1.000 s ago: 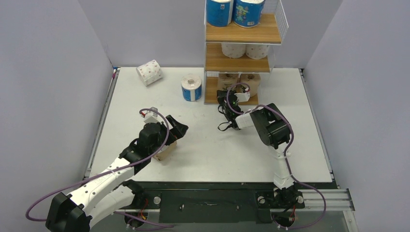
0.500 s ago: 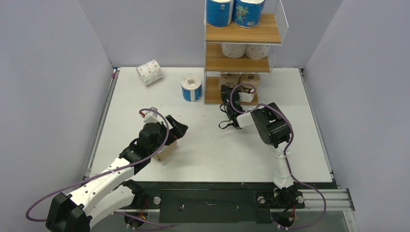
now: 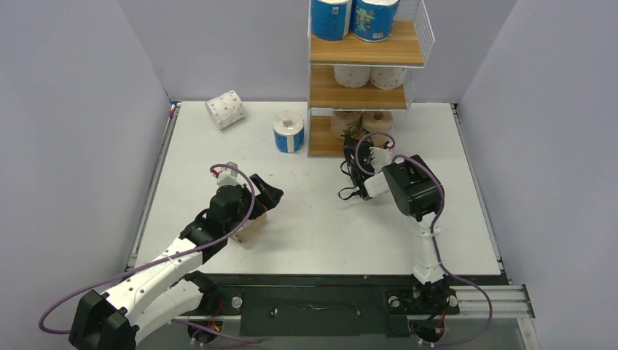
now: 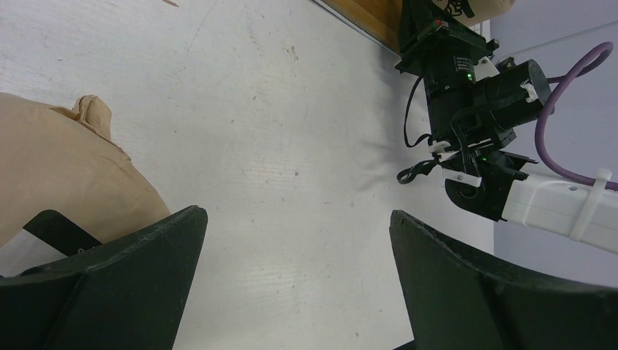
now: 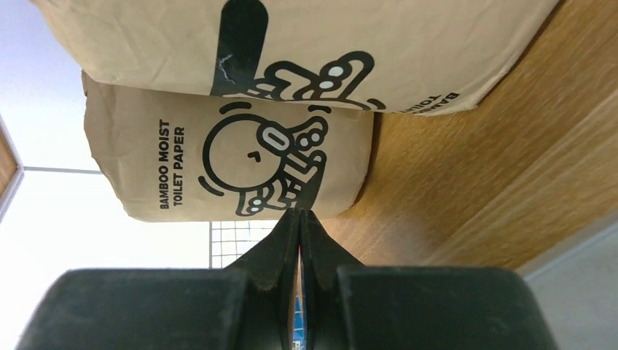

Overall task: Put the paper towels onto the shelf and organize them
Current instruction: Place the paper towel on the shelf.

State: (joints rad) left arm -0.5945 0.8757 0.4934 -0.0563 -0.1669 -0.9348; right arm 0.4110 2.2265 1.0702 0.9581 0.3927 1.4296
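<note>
On the shelf point(image 3: 409, 49) I count six rolls: two blue-wrapped rolls point(image 3: 331, 18) on the top board, their tops cut off by the frame edge; two white rolls point(image 3: 352, 75) on the middle board, largely hidden under the board above; and two kraft-wrapped rolls point(image 3: 377, 120) side by side on the bottom board. Through the right wrist camera I can read "BAMBOO MOIST TOILET PAPER" on one; the other runs out of the picture. The right gripper point(image 5: 299, 219) sits at the front of that bottom tier, jaws pressed fully together with nothing between them, tips just short of the printed roll; whether they touch it I cannot tell. Three more are out on the worktop point(image 3: 313, 226): a pink-dotted roll point(image 3: 224, 109) on its side near the far left corner, a blue roll point(image 3: 288, 132) standing on end just left of the shelf, and a kraft roll point(image 3: 250, 227) half hidden under the left gripper point(image 4: 297, 213). Those jaws stand wide apart and hold nothing; in the left wrist view the kraft roll lies outside the gap, beside one finger, only partly visible
</note>
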